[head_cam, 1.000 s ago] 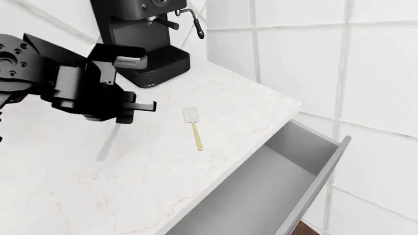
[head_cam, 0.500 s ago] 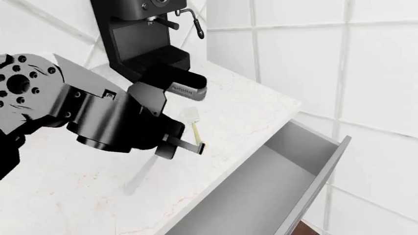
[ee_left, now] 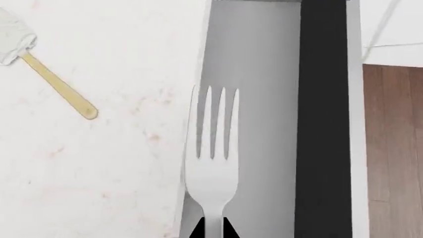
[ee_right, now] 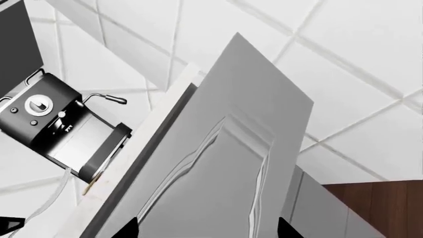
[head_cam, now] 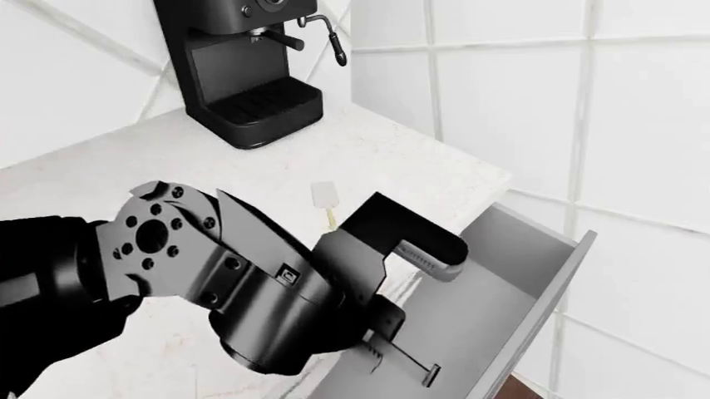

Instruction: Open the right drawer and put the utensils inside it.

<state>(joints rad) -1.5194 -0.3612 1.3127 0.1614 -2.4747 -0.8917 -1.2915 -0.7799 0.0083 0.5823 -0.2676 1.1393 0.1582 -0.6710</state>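
We see no words we can read anywhere. A small pale label sits on our left arm in the head view, but it is too tiny to make out.

Our left gripper (ee_left: 213, 229) holds the fork (ee_left: 213, 158) by its handle. Only the two dark finger tips show at the edge of the left wrist view, pressed close on each side of the handle. The rest of the handle is cut off. The fork's four tines hang over the open right drawer (head_cam: 521, 283), right by the edge of the counter (head_cam: 133, 166).

In the head view our big black left arm covers much of the counter and part of the drawer. The fork is hard to see there.

The spatula (ee_left: 46, 74) lies flat on the counter, well apart from the fork. Part of its white head is cut off.

The right wrist view shows the drawer front from below and the coffee machine (head_cam: 239, 66). Only two dark tips of our right gripper (ee_right: 208, 230) show, spread wide apart, with nothing between them.
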